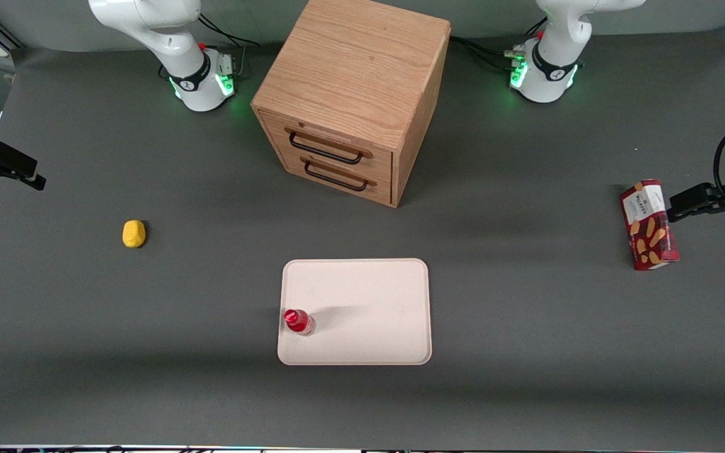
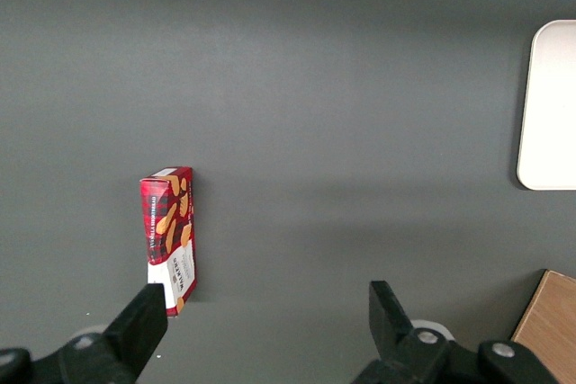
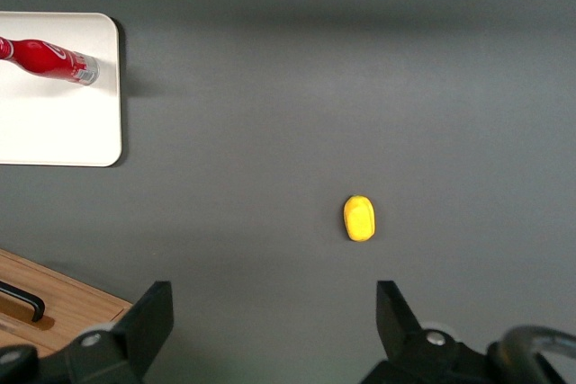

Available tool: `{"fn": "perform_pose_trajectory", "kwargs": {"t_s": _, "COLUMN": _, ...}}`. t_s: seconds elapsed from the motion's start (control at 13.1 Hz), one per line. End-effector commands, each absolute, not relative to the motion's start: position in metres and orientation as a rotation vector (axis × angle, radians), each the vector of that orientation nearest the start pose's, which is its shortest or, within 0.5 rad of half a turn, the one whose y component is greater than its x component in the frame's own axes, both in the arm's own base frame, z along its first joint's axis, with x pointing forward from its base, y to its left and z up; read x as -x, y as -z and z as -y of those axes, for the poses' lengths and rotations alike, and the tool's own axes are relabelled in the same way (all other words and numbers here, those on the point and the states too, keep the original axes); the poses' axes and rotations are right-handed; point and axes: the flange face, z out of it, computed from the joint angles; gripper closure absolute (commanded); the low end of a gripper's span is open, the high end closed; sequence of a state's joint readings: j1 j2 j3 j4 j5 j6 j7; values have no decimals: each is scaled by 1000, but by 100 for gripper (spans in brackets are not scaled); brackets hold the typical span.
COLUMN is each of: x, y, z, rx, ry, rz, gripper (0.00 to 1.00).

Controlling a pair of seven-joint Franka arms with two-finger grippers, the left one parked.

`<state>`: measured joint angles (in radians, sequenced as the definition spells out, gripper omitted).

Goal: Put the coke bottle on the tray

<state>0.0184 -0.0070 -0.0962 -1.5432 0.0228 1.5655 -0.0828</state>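
My right arm is pulled out to the working arm's end of the table, its forearm rising from the base and the wrist held high and well out to the side. My gripper point(image 3: 267, 321) points straight down with both dark fingers point(image 3: 148, 317) spread wide apart. Nothing sits between them and they touch nothing.

Even overhead light; soft shadow bands across table point(image 1: 85, 377); sharp focus; green glow at arm bases.

Wooden drawer cabinet point(image 1: 353, 94) (two handles), yellow lemon point(image 1: 133, 233), red snack box point(image 1: 649, 224)
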Motion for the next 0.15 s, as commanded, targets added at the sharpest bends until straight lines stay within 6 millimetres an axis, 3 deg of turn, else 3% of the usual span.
{"fn": "perform_pose_trajectory", "kwargs": {"t_s": 0.0, "x": -553, "y": -644, "z": 40, "rx": 3122, "ry": 46, "rz": 27, "gripper": 0}}
{"fn": "perform_pose_trajectory", "kwargs": {"t_s": 0.08, "x": -552, "y": -644, "z": 40, "rx": 3122, "ry": 46, "rz": 30, "gripper": 0}}
